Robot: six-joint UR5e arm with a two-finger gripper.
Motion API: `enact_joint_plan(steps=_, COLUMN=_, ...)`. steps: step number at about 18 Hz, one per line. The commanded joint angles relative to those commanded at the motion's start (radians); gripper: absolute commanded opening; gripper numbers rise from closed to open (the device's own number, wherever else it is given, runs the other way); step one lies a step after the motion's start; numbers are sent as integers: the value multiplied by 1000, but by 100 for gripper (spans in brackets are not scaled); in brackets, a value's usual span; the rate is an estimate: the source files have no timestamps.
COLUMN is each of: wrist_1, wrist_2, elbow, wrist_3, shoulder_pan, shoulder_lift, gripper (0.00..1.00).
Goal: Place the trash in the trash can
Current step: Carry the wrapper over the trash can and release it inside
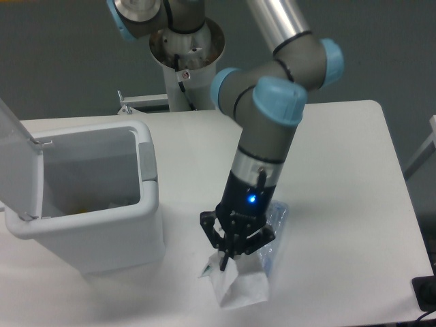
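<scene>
The white trash can [146, 204] stands at the table's left with its grey lid [17, 160] swung open. My gripper [225, 261] points down at the table's front middle. Its fingers are closed on the top of the crumpled whitish wrapper [238, 286], which hangs well above the table. The crushed bluish bottle [276, 221] lies right behind the gripper, mostly hidden by it; its cap is not visible.
The arm's base [185, 51] stands at the table's back edge. Something small and yellowish [85, 204] lies inside the can. A dark object [426, 293] sits at the front right corner. The table's front edge is below the wrapper.
</scene>
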Motion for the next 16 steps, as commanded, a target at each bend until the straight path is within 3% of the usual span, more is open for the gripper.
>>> enact_joint_plan(steps=2, wrist_1=0, wrist_2=0, elbow=-11, wrist_3=-49, shoulder_pan=-11, shoulder_lift=35, gripper=0)
enact_joint_plan(steps=4, wrist_1=-2, wrist_2=2, elbow=-50, wrist_3=-103, shoulder_pan=-20, shoulder_lift=110, gripper=0)
enact_joint_plan(steps=6, wrist_1=-2, wrist_2=3, elbow=-136, wrist_3=-105, shoulder_pan=-49, shoulder_lift=214, gripper=0)
enact_joint_plan(steps=9, wrist_1=-2, wrist_2=9, elbow=-240, wrist_3=-103, shoulder_pan=-122, shoulder_lift=307, gripper=0)
enact_joint_plan(steps=12, wrist_1=-3, wrist_2=9, elbow=-282, wrist_3=-103, shoulder_pan=-195, shoulder_lift=335, gripper=0)
enact_joint_plan(steps=14, wrist_1=-2, wrist_2=11, elbow=-307, wrist_3=-103, shoulder_pan=-244, shoulder_lift=338, gripper=23)
enact_joint_plan(steps=15, wrist_1=2, wrist_2=18, elbow=-330, wrist_3=-89, shoulder_pan=-265, shoulder_lift=342, gripper=59)
enact_joint_plan(steps=16, wrist_1=5, wrist_2=23, elbow=-325, wrist_3=-66, shoulder_pan=-265, shoulder_lift=342, gripper=87)
